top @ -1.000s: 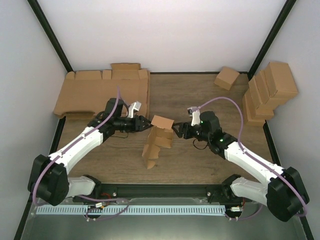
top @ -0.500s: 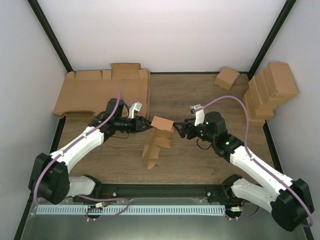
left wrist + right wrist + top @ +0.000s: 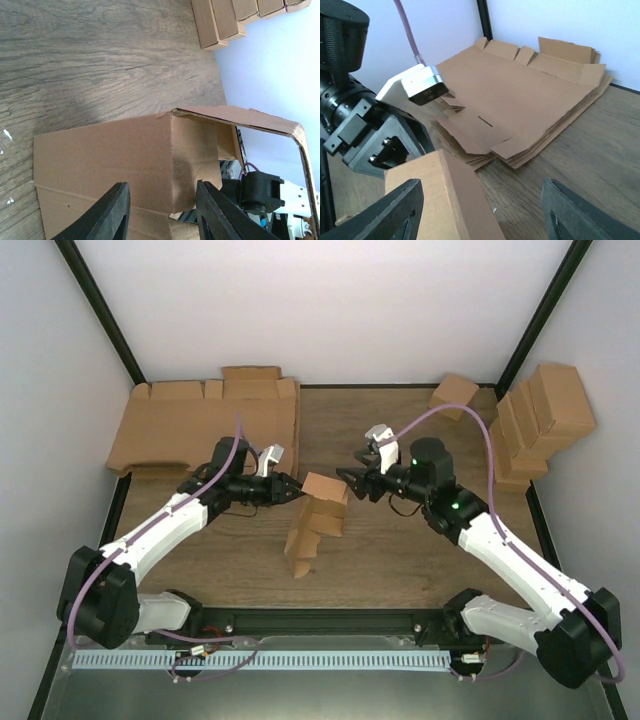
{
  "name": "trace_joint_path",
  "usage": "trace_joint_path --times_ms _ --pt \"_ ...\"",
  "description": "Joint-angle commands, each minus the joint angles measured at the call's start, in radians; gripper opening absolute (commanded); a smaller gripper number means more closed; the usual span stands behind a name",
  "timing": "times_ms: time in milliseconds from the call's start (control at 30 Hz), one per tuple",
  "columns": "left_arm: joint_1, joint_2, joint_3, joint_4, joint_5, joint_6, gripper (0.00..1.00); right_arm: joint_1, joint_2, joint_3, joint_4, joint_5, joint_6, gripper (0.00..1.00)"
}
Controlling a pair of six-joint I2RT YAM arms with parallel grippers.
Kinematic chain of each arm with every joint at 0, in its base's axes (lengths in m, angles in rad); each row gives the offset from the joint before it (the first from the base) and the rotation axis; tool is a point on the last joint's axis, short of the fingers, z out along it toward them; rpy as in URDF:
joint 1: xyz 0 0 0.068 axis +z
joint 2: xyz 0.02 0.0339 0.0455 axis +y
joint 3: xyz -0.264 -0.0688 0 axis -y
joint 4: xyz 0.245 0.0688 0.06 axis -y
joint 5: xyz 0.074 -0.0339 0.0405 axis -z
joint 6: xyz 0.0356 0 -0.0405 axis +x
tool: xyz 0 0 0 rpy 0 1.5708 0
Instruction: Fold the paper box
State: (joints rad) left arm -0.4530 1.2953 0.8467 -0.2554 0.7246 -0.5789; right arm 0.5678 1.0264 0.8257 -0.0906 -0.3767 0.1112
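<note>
The paper box [image 3: 314,522] stands half-formed at the middle of the table [image 3: 420,550]. From overhead its long axis slants from upper right down to lower left, the closed top toward the upper right. The left wrist view alone shows a hollow end with a flap arching over it at the frame's right. There the left gripper [image 3: 293,490] has its fingers [image 3: 114,212] part shut on the cardboard, holding the box's edge. The right gripper [image 3: 350,478] hangs released beside the top corner. Flat cardboard sheets [image 3: 200,425] lie at the upper left.
</note>
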Motion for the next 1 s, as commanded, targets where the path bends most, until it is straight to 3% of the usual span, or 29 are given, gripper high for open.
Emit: trace_joint_path --times_ms 0,133,400,600,967 --pt "0.004 0.009 0.0 0.013 0.015 0.019 0.39 0.038 0.056 0.109 -0.111 -0.069 -0.165 0.64" --pt "0.004 0.011 0.0 0.013 0.018 0.021 0.38 0.12 0.085 0.13 -0.159 0.006 -0.245 0.62" --pt "0.004 0.015 0.004 0.004 0.021 0.031 0.38 0.163 0.115 0.143 -0.235 0.104 -0.279 0.61" --pt "0.004 0.015 0.008 0.003 0.02 0.031 0.38 0.179 0.134 0.145 -0.238 0.198 -0.303 0.52" --pt "0.004 -0.014 0.042 -0.057 0.012 0.055 0.4 0.182 0.111 0.135 -0.184 0.247 -0.304 0.54"
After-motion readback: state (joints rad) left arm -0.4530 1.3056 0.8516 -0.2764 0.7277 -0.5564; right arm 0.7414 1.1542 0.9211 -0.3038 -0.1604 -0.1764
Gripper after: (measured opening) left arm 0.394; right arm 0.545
